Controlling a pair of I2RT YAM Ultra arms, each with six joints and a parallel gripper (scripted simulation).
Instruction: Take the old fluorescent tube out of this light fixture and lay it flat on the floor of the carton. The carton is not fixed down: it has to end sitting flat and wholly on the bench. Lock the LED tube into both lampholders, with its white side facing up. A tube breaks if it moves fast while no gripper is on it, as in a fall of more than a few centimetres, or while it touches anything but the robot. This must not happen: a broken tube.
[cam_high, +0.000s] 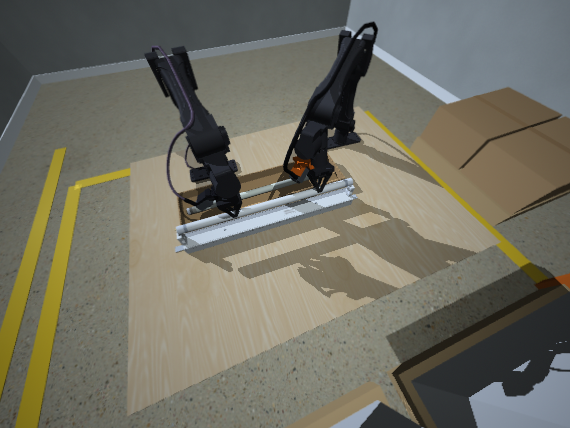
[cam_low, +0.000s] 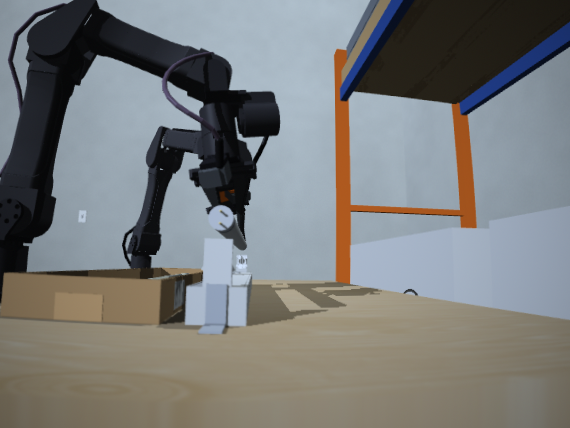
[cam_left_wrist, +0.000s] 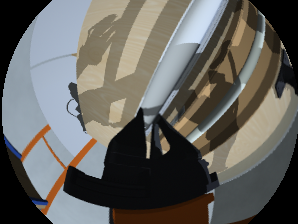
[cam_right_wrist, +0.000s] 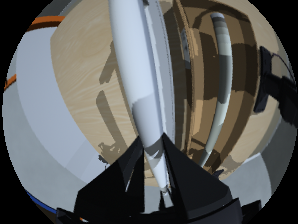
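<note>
The LED tube (cam_high: 280, 201) (cam_low: 218, 220) (cam_left_wrist: 175, 65) (cam_right_wrist: 132, 65) is held level above the fixture (cam_high: 260, 220) (cam_low: 195, 305), clear of the near lampholder (cam_low: 218, 257). Its white side shows in both wrist views; its near end shows two pins. My left gripper (cam_high: 320, 188) (cam_left_wrist: 147, 112) is shut on it towards one end, my right gripper (cam_high: 235, 214) (cam_right_wrist: 152, 137) towards the other. The old tube (cam_high: 265, 190) (cam_left_wrist: 245, 80) (cam_right_wrist: 225, 75) lies inside the open carton (cam_low: 132, 300). The carton sits flat on the bench beside the fixture. The far lampholder is small in view.
The carton's near long wall runs close along the fixture. The wooden bench (cam_high: 200, 320) extends on the fixture's other side, with arm shadows across it. An orange and blue rack (cam_low: 342, 165) and large boxes (cam_high: 500, 130) stand off the bench.
</note>
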